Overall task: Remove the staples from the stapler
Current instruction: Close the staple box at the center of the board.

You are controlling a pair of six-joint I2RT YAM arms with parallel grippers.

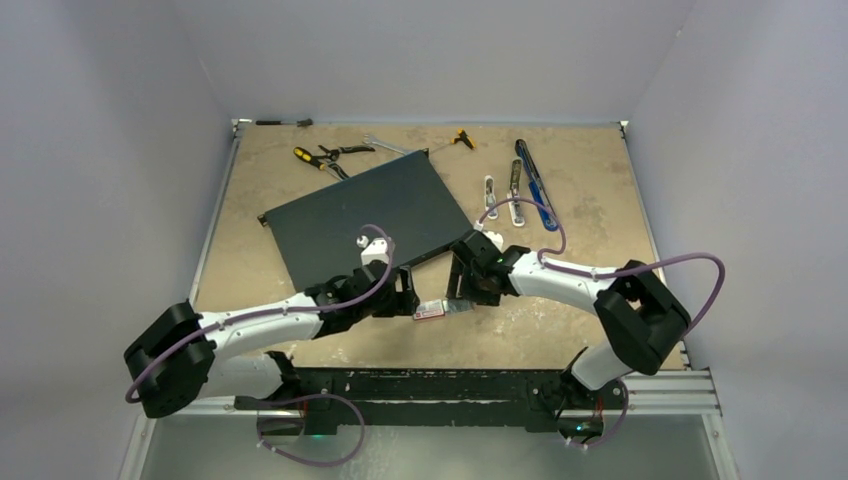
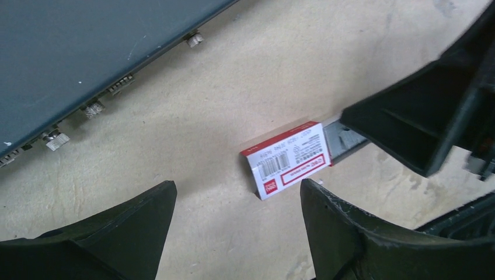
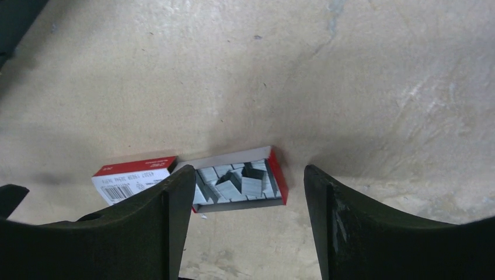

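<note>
Overhead, the left gripper (image 1: 405,300) and right gripper (image 1: 468,290) flank the red-and-white box (image 1: 430,310), lying left-to-right. Left wrist: jaws wide, empty, sleeve (image 2: 289,166) just ahead. Right wrist: wide empty jaws straddle the staples (image 3: 233,182) in the open tray (image 3: 280,178); this arm is nearer.

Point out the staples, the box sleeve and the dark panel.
staples (image 3: 245,184): right wrist view, middle of the grey pile.
box sleeve (image 2: 289,163): left wrist view, its white label face.
dark panel (image 1: 365,208): top view, its flat middle.
</note>
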